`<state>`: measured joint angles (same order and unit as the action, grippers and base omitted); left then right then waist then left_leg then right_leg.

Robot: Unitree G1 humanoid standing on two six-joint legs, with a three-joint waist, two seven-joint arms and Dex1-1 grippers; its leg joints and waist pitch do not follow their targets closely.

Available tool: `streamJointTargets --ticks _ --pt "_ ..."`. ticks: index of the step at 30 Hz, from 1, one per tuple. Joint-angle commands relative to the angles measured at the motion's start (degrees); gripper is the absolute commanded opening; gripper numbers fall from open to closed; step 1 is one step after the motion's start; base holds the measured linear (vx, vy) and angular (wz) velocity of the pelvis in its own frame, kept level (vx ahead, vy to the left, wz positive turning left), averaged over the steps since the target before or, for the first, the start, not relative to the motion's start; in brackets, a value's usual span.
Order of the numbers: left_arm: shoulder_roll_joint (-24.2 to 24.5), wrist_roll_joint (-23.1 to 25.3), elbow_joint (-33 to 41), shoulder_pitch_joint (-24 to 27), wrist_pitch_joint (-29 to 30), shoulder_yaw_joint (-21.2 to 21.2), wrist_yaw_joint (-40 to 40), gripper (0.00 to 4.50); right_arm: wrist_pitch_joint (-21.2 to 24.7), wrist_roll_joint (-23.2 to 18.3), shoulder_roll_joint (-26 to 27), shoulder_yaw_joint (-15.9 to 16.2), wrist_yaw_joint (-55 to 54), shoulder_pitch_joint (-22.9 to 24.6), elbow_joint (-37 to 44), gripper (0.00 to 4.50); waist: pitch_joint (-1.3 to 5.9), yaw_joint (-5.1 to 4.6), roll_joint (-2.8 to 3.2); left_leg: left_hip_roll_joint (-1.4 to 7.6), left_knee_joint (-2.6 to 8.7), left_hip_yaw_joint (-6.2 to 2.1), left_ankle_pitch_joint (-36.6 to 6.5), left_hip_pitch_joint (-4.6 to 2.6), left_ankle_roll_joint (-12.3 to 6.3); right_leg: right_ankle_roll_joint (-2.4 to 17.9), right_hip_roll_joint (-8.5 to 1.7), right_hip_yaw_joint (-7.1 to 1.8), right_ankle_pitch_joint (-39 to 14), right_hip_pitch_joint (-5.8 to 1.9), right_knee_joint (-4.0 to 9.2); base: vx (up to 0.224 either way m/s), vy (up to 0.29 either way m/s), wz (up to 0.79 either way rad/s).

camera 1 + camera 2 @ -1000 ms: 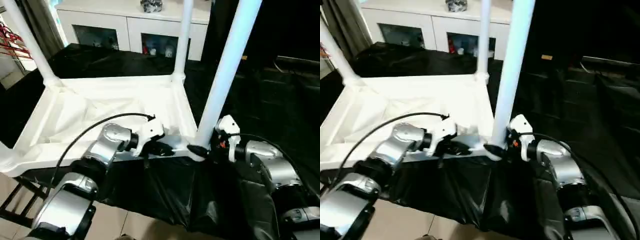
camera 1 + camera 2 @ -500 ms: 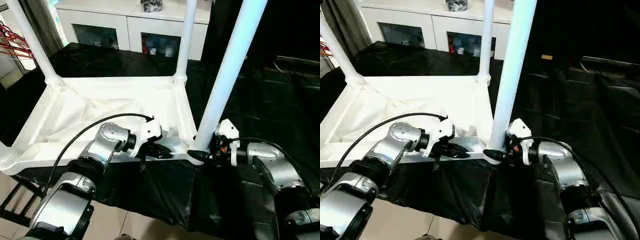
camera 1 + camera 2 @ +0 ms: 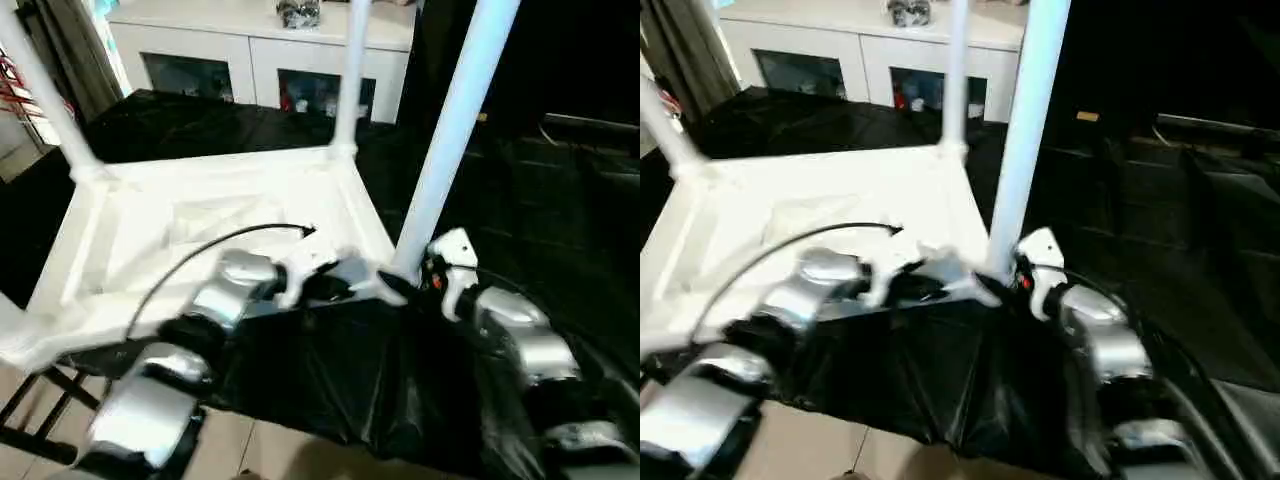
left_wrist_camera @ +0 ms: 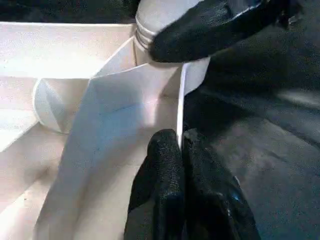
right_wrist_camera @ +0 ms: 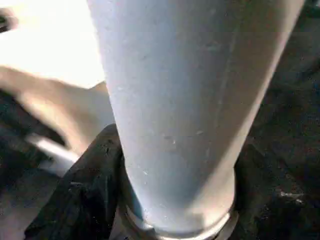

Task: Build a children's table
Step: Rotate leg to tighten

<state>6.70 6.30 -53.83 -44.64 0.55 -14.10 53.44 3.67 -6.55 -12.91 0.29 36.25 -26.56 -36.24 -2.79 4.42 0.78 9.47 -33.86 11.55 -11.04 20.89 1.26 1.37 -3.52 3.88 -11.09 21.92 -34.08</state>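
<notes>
The children's table lies upside down: its white tabletop (image 3: 150, 200) rests on black sheeting with its ribbed underside up. White legs stand in the far left (image 3: 40, 90), far right (image 3: 348, 80) and near right (image 3: 455, 130) corner sockets. My left gripper (image 3: 340, 288) is shut on the tabletop's thin near rim (image 4: 180, 100), close to the near right corner. My right gripper (image 3: 395, 285) is closed around the base of the near right leg (image 5: 175, 100), with a black finger (image 5: 85, 190) pressed against its side just above the socket.
A white glass-door cabinet (image 3: 260, 50) stands behind the table. Black sheeting (image 3: 520, 200) covers the surface to the right and hangs over the front edge. A dark frame (image 3: 30, 410) stands on the tiled floor at the lower left.
The table has shifted and turned slightly. My right gripper's fingers have drawn in around the base of the near right leg. The left gripper keeps its hold on the rim.
</notes>
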Motion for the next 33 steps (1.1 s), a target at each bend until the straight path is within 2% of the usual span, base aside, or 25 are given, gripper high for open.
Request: streamJointTargets --ticks 1,2,7,9,10,13,17,19,20,23,25,26,27,29,33 --pt "-3.5 0.1 -1.8 -0.6 2.6 1.1 -9.2 0.0 1.1 0.4 4.6 2.6 -2.8 -0.6 -0.2 2.67 2.95 -0.31 -0.49 4.61 4.52 -2.35 -13.4 -1.16 -0.62 12.2 -6.35 -3.5 -16.7 -1.74 4.91 0.0 0.0 0.0" --pt "-5.5 0.2 -1.9 -0.8 3.0 0.8 -11.3 0.0 2.6 1.6 7.1 2.8 -7.4 -1.6 -1.4 2.67 2.98 -0.3 -0.56 4.58 4.54 -2.39 -12.8 -1.07 -0.89 12.3 -6.29 -3.49 -15.6 -1.81 4.76 0.0 0.0 0.0" --pt "-8.1 1.0 -1.8 -0.7 2.3 -0.4 -11.8 0.0 2.4 2.6 10.2 4.0 -9.0 -2.1 -2.6 2.67 3.13 -0.35 -0.46 4.33 4.21 -2.19 -10.8 -0.84 -2.64 12.6 -6.36 -3.47 -12.7 -2.05 4.72 0.0 0.0 0.0" --pt "-8.3 1.1 -1.5 -0.5 1.7 -0.4 -11.2 0.0 3.0 0.9 10.8 2.8 -7.9 -2.1 -2.4 3.37 3.11 -0.31 -0.44 4.36 4.28 -2.23 -10.8 -0.75 -3.02 12.3 -6.37 -3.45 -13.1 -2.11 4.72 0.0 0.0 0.0" --pt "-8.3 1.0 -1.4 -0.4 1.6 -0.5 -10.7 0.0 3.5 0.4 10.8 2.4 -7.8 -2.1 -2.1 3.39 3.07 -0.32 -0.37 4.44 4.36 -2.29 -11.2 -0.8 -3.0 12.1 -6.37 -3.44 -13.9 -2.04 4.8 0.0 0.0 0.0" --pt "-7.3 0.9 -0.7 -0.1 1.2 -0.6 -9.4 0.0 3.9 0.5 9.4 2.1 -6.5 -1.8 -1.1 3.73 3.06 -0.49 -0.08 4.57 4.55 -2.38 -12.7 -0.94 -2.43 12.0 -6.27 -3.42 -14.7 -1.92 4.93 0.0 0.0 0.0" --pt "-5.0 0.7 0.2 0.6 0.1 -0.5 -5.6 0.0 2.0 2.1 5.6 2.9 -3.6 -2.0 -0.6 4.06 3.24 -0.73 -0.19 4.47 4.44 -2.35 -12.0 -0.72 -2.57 12.7 -6.3 -3.41 -11.8 -2.21 4.59 0.0 0.0 0.0" --pt "-3.7 0.5 0.5 0.8 -0.7 -0.6 -3.2 0.0 1.3 2.1 3.5 3.3 0.1 -1.7 0.4 4.06 3.28 -0.7 -0.24 4.43 4.27 -2.27 -10.9 -0.66 -3.33 13.1 -6.37 -3.43 -10.2 -2.29 4.47 0.0 0.0 0.0" --pt "-2.9 0.3 0.7 0.9 -1.4 -0.6 -1.6 0.0 1.0 2.0 2.5 3.5 1.7 -1.5 0.8 4.06 3.36 -0.59 0.04 4.46 4.13 -2.25 -9.7 -0.53 -3.95 13.5 -6.39 -3.43 -8.5 -2.43 4.24 0.0 0.0 0.0" --pt "-0.8 -0.5 1.5 1.3 -3.2 -0.8 3.1 0.0 0.9 1.1 -0.6 3.9 7.3 -1.0 2.4 4.06 3.31 -0.34 -0.25 4.43 3.91 -2.08 -8.6 -0.24 -5.54 13.9 -6.27 -3.21 -7.4 -2.64 4.07 0.0 0.0 0.0" --pt "0.1 -1.1 2.0 1.5 -4.0 -0.8 5.8 0.0 1.4 0.4 -2.0 4.1 10.5 -0.6 3.4 4.06 3.26 -0.16 -0.15 4.53 3.88 -2.03 -8.6 -0.25 -5.73 13.8 -6.25 -3.14 -8.2 -2.55 4.1 0.0 0.0 0.0" --pt "0.9 -1.8 2.5 1.8 -4.7 -0.9 8.7 0.0 1.2 -0.1 -3.2 4.4 13.3 -0.1 4.3 4.06 3.29 -0.17 -0.41 4.7 3.9 -2.0 -8.3 -0.31 -5.71 14.0 -6.2 -3.08 -8.4 -2.56 4.04 0.0 0.0 0.0" --pt "0.9 -1.8 2.5 1.8 -4.7 -0.9 8.7 0.0 1.2 -0.1 -3.2 4.4 13.3 -0.1 4.3 4.06 3.24 -0.06 -0.28 4.71 3.88 -2.02 -8.3 -0.3 -5.78 14.1 -6.25 -3.09 -8.8 -2.48 4.04 0.0 0.0 0.0" --pt "3.0 -2.1 2.8 2.3 -5.1 -1.6 13.9 0.0 2.0 -2.0 -5.9 5.3 20.2 1.3 6.6 4.06 3.2 0.28 -0.19 4.83 3.92 -1.92 -8.9 -0.45 -5.61 13.8 -6.22 -3.15 -10.4 -2.29 4.13 0.0 0.0 0.0" --pt "3.7 -2.1 2.7 2.3 -5.3 -1.6 15.2 0.0 3.4 -3.3 -7.1 6.0 24.1 2.4 8.6 3.91 3.24 0.82 -0.23 5.04 4.04 -1.99 -9.2 -0.63 -5.38 13.7 -6.21 -3.17 -10.2 -2.18 4.01 0.0 0.0 0.0"
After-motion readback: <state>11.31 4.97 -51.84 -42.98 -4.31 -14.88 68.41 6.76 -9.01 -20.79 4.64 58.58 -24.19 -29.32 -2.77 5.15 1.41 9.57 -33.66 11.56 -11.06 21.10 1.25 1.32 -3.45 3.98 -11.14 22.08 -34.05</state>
